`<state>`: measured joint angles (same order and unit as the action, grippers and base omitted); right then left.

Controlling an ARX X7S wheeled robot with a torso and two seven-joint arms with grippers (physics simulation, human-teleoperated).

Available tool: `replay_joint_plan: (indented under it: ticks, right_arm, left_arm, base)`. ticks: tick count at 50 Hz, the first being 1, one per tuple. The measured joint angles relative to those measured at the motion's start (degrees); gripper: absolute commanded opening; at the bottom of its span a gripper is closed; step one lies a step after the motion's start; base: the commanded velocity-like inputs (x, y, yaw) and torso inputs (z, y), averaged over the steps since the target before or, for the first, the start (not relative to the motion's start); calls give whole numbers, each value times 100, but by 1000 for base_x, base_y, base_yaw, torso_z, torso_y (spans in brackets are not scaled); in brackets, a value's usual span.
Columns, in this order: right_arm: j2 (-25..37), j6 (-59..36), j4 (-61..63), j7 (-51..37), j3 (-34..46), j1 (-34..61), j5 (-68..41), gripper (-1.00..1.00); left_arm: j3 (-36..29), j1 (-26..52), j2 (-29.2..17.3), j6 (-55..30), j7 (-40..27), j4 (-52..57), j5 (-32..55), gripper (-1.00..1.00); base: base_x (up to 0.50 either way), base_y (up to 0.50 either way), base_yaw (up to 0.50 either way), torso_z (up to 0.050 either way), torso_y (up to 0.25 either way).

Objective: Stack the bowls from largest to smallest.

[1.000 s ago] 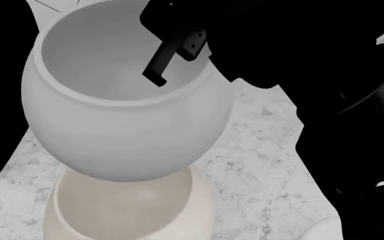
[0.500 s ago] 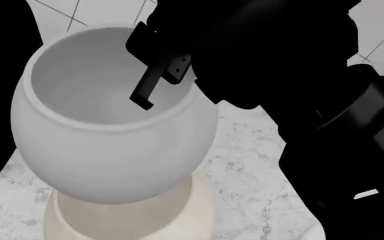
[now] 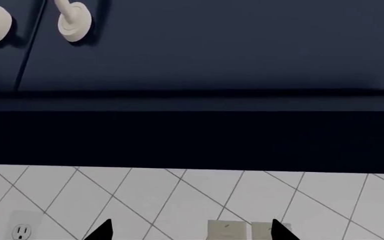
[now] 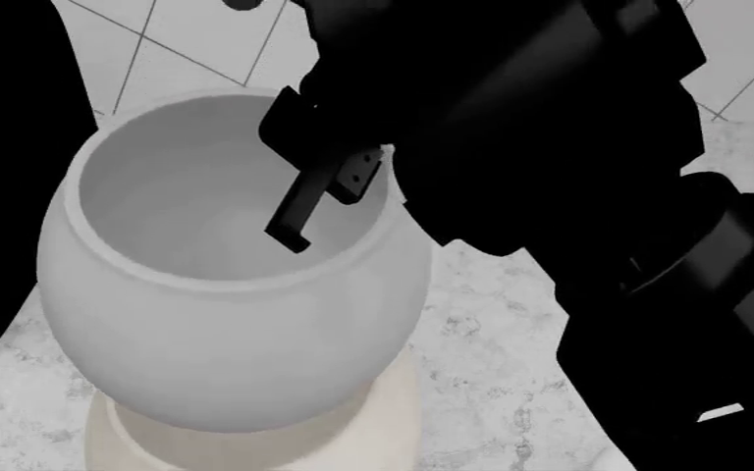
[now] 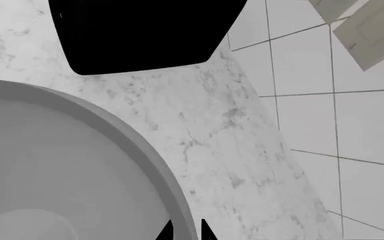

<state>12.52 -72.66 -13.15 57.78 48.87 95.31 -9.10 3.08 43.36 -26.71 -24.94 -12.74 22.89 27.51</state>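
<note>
Nearest, the cream bowl (image 4: 134,446) rests on the marble bench (image 4: 495,343). The grey pot-bellied bowl (image 4: 227,324) hangs above its mouth, the right gripper (image 5: 185,231) pinching its rim. Farther off, the left gripper (image 3: 188,231) faces wall tiles (image 3: 178,200), spread.

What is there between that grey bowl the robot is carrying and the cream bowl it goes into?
Nothing visible. The right hand holds the grey bowl by its rim, directly over the cream bowl. The grey bowl hides the cream bowl's inside from the camera.
</note>
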Motion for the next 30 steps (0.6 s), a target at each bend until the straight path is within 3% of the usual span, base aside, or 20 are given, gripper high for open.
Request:
replay_joint_plan:
  ticks: [30]
  right_arm:
    - [110,11,196,-173,-71,-470,-127,-100]
  left_arm:
    - [-45,-22,-12,63,-14,-49,-13,100]
  base:
    - [0,0,0,0,0]
